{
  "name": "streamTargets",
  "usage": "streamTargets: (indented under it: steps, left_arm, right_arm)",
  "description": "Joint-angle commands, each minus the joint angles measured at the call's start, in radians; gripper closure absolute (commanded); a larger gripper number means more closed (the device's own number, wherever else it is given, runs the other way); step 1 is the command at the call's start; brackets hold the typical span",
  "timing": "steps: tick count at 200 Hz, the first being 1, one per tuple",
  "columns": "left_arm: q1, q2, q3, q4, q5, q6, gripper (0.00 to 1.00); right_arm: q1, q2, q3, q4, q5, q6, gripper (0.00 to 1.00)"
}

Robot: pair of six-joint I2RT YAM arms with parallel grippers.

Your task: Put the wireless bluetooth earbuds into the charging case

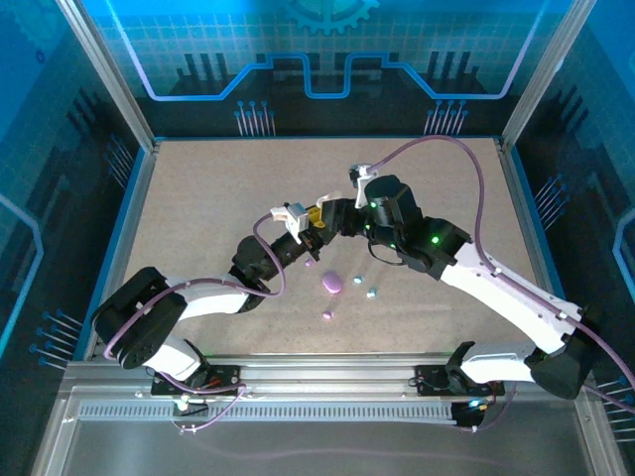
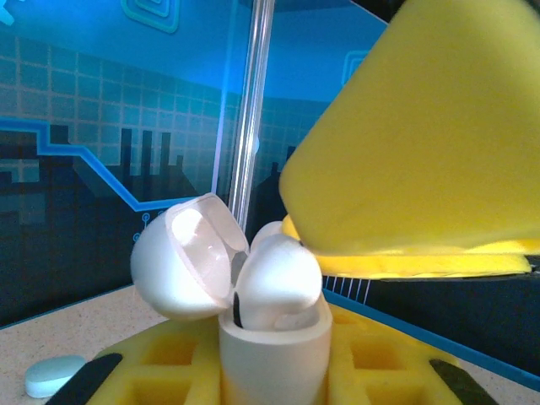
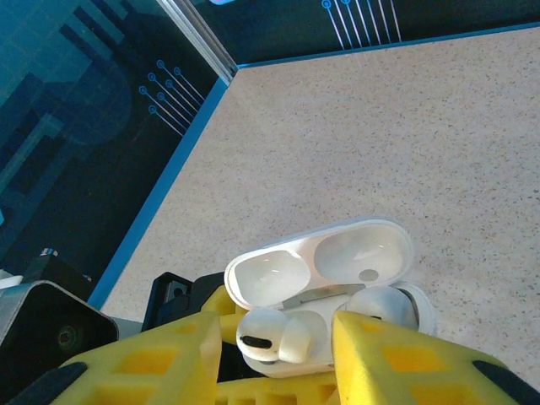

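Now the left arm stretches from its base at the near left corner up toward the middle of the desk (image 1: 198, 198), elbow bent, wrist angled to the right. Its left end effector (image 2: 274, 371) is clamped on the white charging case (image 3: 321, 261), yellow pads pressed to either side of the case's body. The case is held upright above the desk, with its lid swung fully open and leaning back.

One white earbud (image 3: 274, 337) sits in the left well and a second white earbud (image 3: 384, 305) in the right well. Both rest partly down, their rounded tops above the rim.

From the near right corner the right arm bends over and comes in to meet the case from the other side. The right end effector (image 3: 278, 363) has its jaws parted, straddling the left-hand earbud. Narrow gaps show on both sides, though I cannot tell for sure whether a pad touches it. Seen from the left wrist, one broad yellow finger looms over the case and crowds the space above the wells.

Nearer the arm bases, well apart from the held case, lie a purple earbud (image 1: 326, 314), a purple case (image 1: 332, 284) and two light blue earbuds (image 1: 360, 279) (image 1: 373, 293).
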Motion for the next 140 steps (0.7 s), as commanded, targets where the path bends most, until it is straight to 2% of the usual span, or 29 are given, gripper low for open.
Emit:
streamTargets:
  steps: [1,23,62,97,140]
  left_arm:
    - [-0.006,-0.013,0.011,0.062,0.013,0.021,0.81]
    - [-0.006,-0.011,0.007,0.060,0.018,0.026,0.81]
    - [-0.005,-0.012,-0.001,0.047,0.031,0.038,0.81]
    - [-0.005,-0.017,-0.001,0.043,0.048,0.052,0.81]
    - [-0.005,-0.029,-0.001,0.029,0.079,0.082,0.80]
  right_arm:
    - [0.013,-0.007,0.045,-0.032,0.005,-0.017,0.56]
    - [0.013,-0.017,0.066,-0.037,-0.025,-0.035,0.55]
    - [0.011,-0.025,0.095,-0.077,-0.052,-0.073,0.67]
    - [0.000,-0.017,0.104,-0.132,-0.031,-0.065,0.72]
    - [-0.024,0.035,0.141,-0.191,-0.090,-0.062,0.75]
